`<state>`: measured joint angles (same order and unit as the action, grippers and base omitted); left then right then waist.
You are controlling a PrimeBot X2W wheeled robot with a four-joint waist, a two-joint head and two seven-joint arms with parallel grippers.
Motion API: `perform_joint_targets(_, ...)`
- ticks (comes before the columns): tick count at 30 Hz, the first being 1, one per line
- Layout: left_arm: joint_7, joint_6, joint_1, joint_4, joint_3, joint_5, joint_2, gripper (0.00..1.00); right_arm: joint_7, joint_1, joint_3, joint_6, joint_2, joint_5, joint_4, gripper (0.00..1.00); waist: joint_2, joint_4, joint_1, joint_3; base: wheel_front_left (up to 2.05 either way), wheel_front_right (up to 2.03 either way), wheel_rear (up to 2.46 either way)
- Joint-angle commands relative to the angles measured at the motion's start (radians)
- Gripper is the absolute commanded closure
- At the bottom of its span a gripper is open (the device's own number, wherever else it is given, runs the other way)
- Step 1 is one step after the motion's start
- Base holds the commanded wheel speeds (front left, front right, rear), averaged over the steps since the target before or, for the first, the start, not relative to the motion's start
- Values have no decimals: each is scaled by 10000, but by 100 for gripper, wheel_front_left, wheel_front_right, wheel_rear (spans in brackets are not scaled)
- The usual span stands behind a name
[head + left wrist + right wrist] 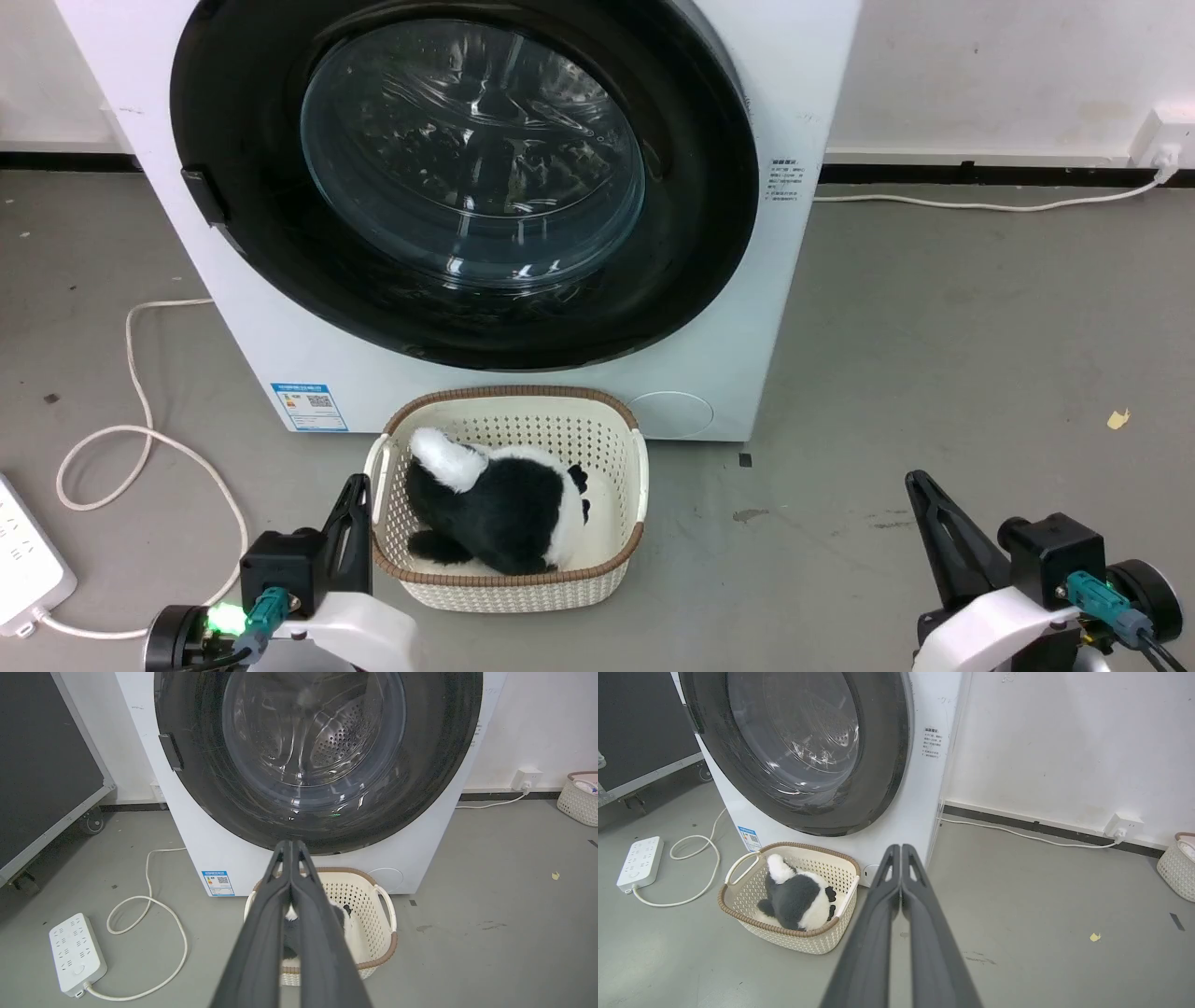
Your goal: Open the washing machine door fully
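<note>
Approach stage: the washing machine door (467,177) sits shut on the washing machine (794,308), just behind the basket (509,397). Your left and right jaws are pressed together, empty, well apart from it. Next, you likely hook the dark tab (203,194) at its left edge and swing it outward.

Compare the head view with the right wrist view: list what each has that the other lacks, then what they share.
Head view: the left gripper, shut, beside the cream basket. Right wrist view: a second basket and a dark wheeled case. Both: the washing machine door, the cream basket with its black-and-white plush toy, and the right gripper, shut.
</note>
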<state>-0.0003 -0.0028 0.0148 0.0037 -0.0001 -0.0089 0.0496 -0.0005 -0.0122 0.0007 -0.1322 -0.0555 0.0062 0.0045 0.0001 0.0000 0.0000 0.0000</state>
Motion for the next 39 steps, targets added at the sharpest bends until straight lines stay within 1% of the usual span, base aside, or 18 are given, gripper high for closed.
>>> perform_joint_targets(1,3,28,-148,-37,1,89,6,100,5,122,-7,15,53,-62,-45,100,-1,0,0,0,0,0,0)
perform_joint_targets(39,3,28,-148,-37,1,89,6,100,5,122,-7,15,53,-62,-45,100,-1,0,0,0,0,0,0)
